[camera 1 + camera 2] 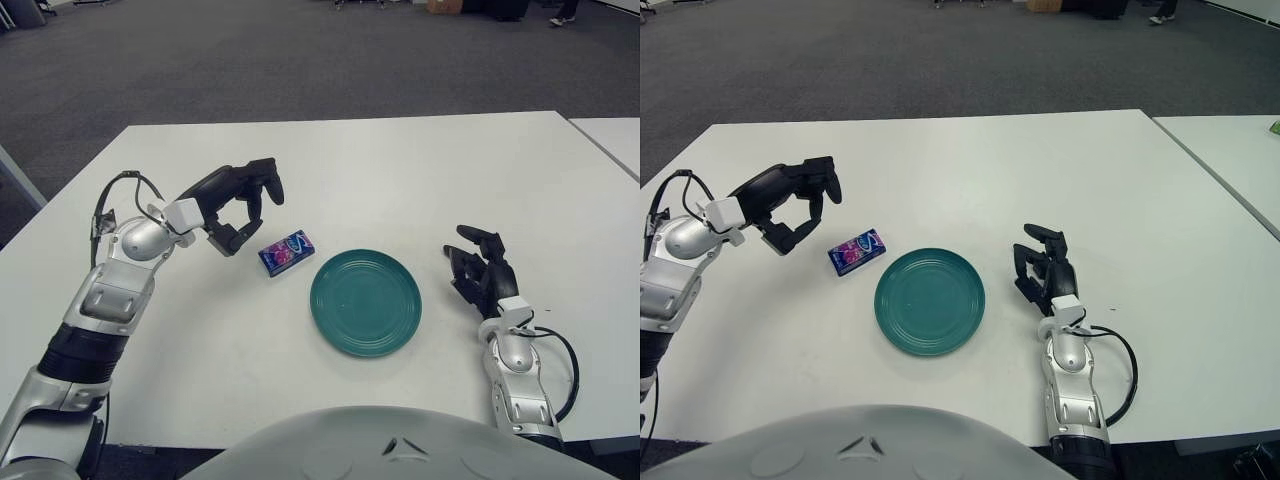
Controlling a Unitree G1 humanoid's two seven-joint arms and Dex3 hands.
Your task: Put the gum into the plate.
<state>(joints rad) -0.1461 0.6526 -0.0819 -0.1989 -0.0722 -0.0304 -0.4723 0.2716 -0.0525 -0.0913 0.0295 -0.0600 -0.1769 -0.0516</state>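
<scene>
The gum point(287, 252), a small blue and purple pack, lies flat on the white table point(400, 170) just left of the green plate point(366, 302), apart from its rim. The plate holds nothing. My left hand point(250, 215) hovers up and to the left of the gum, its fingers bent in a loose C with a gap and nothing between them. My right hand point(480, 265) shows to the right of the plate with its fingers relaxed and holding nothing.
A second white table point(610, 135) starts at the far right, past a narrow gap. Grey carpet lies beyond the table's far edge. A black cable point(560, 370) loops beside my right wrist.
</scene>
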